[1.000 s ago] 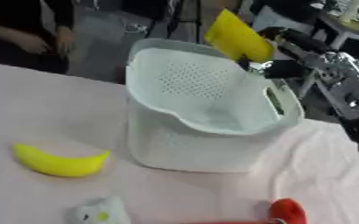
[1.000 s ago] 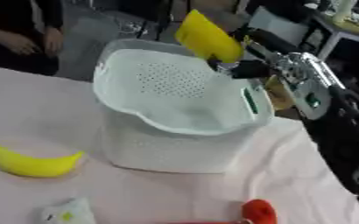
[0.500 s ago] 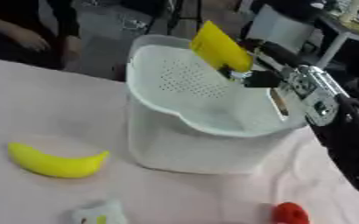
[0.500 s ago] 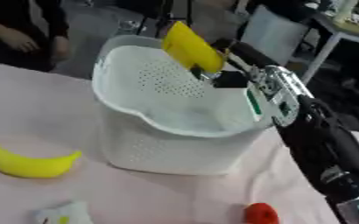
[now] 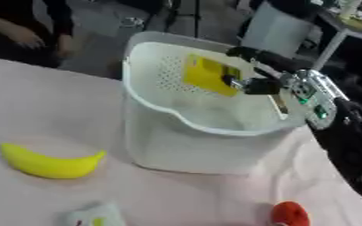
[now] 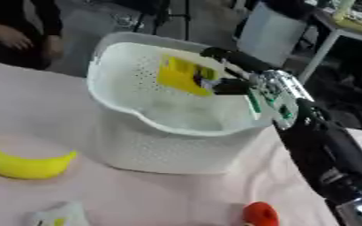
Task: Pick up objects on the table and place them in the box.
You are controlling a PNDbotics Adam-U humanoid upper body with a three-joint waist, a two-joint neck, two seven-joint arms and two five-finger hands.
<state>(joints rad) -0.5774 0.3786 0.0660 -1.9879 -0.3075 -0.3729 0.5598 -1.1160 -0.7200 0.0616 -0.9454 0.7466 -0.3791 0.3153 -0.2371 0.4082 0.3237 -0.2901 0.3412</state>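
Note:
A flat yellow packet (image 5: 209, 75) drops inside the white perforated basket (image 5: 165, 137), below its rim. My right hand (image 5: 250, 83) reaches in over the basket's right rim and has let go of the packet. On the pink tablecloth lie a yellow banana (image 5: 49, 162) at the left, a small white and yellow packet (image 5: 91, 216) at the bottom, and a red round thing (image 5: 290, 213) at the bottom right. My left hand shows in neither view.
My right forearm (image 6: 323, 145) stretches from the lower right up to the basket's rim. A person's arm (image 5: 18, 31) shows beyond the table's far left edge. Dark furniture stands behind the table.
My right hand has let the yellow packet drop from above the rim into the basket. The camera has also shifted slightly.

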